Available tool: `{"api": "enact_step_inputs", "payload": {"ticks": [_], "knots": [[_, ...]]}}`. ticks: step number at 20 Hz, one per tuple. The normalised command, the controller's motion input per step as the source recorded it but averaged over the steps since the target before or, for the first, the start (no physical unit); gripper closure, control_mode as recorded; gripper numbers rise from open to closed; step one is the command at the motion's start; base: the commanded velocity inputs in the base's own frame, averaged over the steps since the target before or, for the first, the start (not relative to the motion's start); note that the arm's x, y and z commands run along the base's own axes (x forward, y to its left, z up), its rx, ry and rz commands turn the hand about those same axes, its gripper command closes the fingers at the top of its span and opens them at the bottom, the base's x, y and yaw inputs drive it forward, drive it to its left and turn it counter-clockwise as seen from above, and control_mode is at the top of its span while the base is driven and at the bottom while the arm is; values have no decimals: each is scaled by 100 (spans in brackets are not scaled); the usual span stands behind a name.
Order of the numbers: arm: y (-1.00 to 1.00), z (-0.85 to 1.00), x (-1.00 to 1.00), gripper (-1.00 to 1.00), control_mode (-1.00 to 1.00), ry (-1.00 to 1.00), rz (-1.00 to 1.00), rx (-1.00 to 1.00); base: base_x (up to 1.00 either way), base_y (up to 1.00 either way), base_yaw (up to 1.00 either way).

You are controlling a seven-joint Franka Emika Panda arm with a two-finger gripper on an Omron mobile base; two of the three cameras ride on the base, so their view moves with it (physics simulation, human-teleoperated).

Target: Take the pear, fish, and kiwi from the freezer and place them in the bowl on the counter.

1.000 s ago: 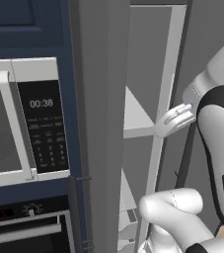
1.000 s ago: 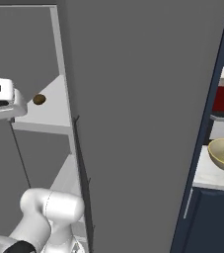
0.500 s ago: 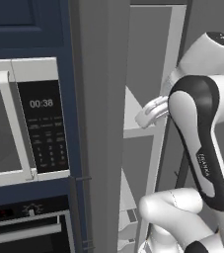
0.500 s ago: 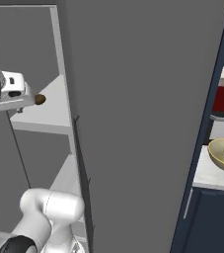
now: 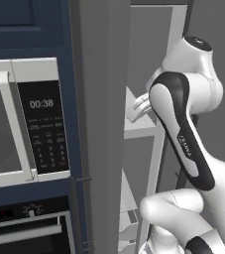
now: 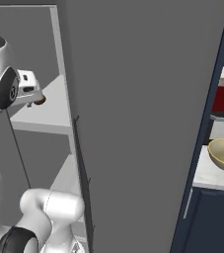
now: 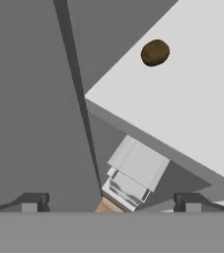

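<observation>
Swung closer, end effector [image 7: 111, 200] spread apart faces kiwi [image 7: 155, 52]; bowl [image 6: 221, 155] right.

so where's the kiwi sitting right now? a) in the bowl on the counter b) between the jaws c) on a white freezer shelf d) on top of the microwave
c, the brown kiwi lies alone on the white shelf inside the freezer, clear of the open gripper.

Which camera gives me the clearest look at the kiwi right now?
The hand view: the kiwi lies in plain sight on the white freezer shelf. In the right base view it peeks out beside the tool.
</observation>
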Motion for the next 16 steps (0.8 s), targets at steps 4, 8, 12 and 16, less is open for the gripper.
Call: {"api": "enact_step_inputs", "payload": {"ticks": [4, 8, 12, 16], "knots": [[21, -11, 54, -100, -100, 0, 7, 0, 0, 0, 0], [6, -11, 49, -100, -100, 0, 9, 0, 0, 0, 0], [4, -11, 47, -100, -100, 0, 10, 0, 0, 0, 0], [12, -17, 42, -100, -100, 0, 10, 0, 0, 0, 0]]}}
